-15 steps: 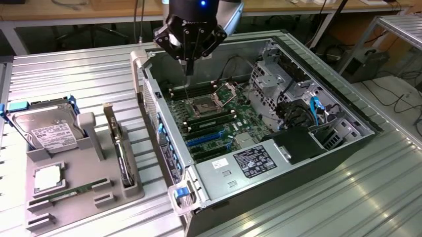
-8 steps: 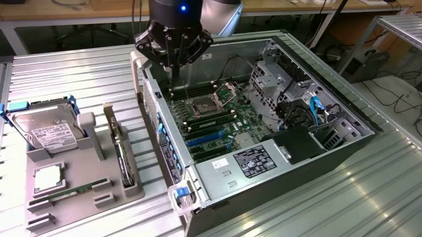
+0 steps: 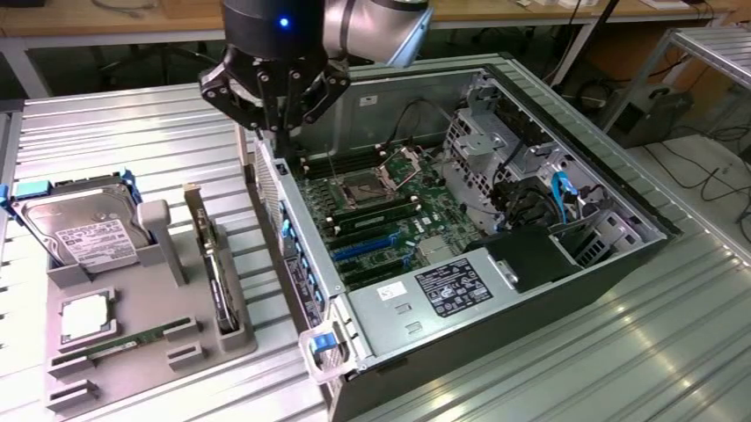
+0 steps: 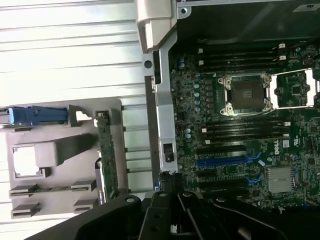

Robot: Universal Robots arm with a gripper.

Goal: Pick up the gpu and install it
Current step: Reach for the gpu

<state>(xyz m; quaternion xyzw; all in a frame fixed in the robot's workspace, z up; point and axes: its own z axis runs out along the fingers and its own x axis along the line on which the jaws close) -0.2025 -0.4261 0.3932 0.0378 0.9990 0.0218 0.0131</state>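
Finding the gripper (image 3: pixel 281 130) poised over the side wall of the open computer case (image 3: pixel 593 141), fingers pressed together and pinching nothing. Placing the gpu (image 3: pixel 218 280) just outside that same case wall, standing on its long edge in a slot of the grey holder (image 3: pixel 118 380), apart from the gripper. Judging it light and stiff yet fragile: a thin board, probably with delicate parts on its faces and contacts along the seated edge. Favouring a pinch across the two flat faces near the upper edge, around mid-length, clear of the bracket end; expecting tilt or slip from a hold at one corner. Noting close neighbours: a grey upright post (image 3: pixel 158 237) on the gpu's side away from the case, the hard drive (image 3: pixel 73 233) farther out still, and the memory stick (image 3: pixel 135 337) standing on its long edge, also farther from the case. Reckoning the grey post itself the tightest obstacle, with scant finger room on that side. Seeing the blue slots (image 3: pixel 364 251) inside the case with no card in them.
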